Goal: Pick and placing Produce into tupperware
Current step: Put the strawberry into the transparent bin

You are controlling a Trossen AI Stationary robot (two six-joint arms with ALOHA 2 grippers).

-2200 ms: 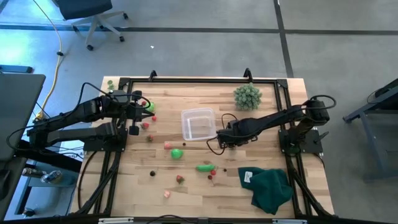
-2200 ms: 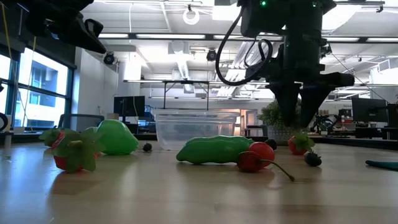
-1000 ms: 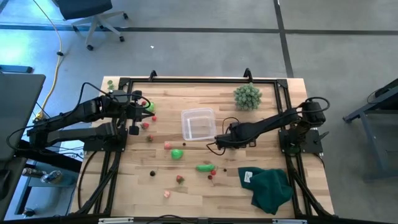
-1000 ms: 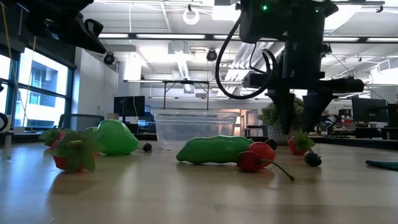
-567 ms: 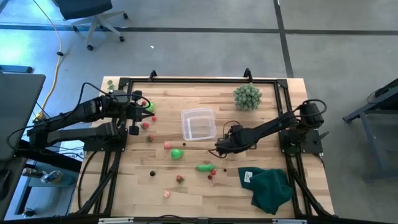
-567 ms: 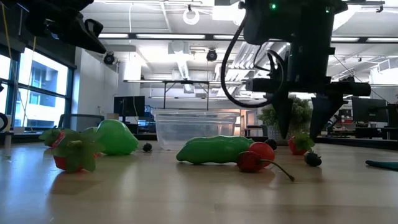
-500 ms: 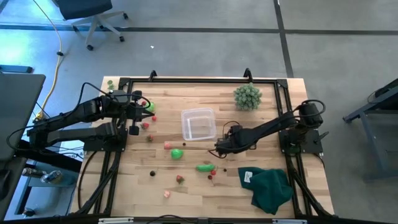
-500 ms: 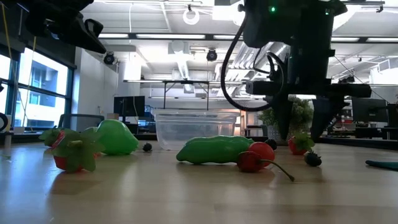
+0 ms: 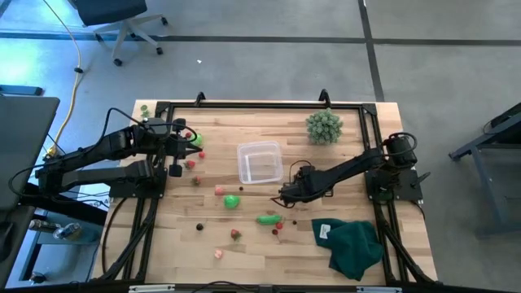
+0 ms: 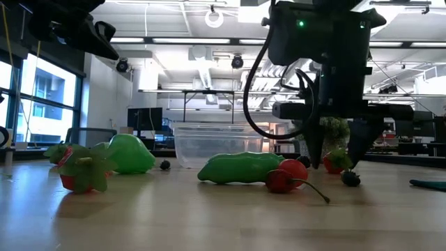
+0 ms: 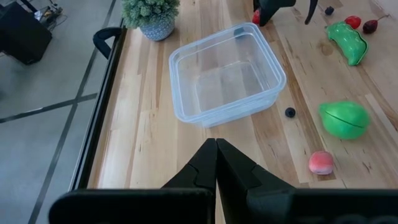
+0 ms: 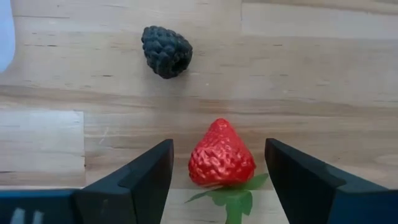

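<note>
The right gripper [image 12: 217,171] hangs low over the worktop [image 9: 350,159] with fingers spread wide around a strawberry [image 12: 221,155], a blackberry [image 12: 166,50] nearby. The tupperware [image 9: 260,162] sits mid-worktop. The left gripper [image 9: 176,170] waits closed at the left edge.

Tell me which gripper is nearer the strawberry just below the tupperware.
Right. The right gripper stands open with the strawberry between its fingers, not yet gripped. The left gripper sits shut far off by the table's left edge.
</note>
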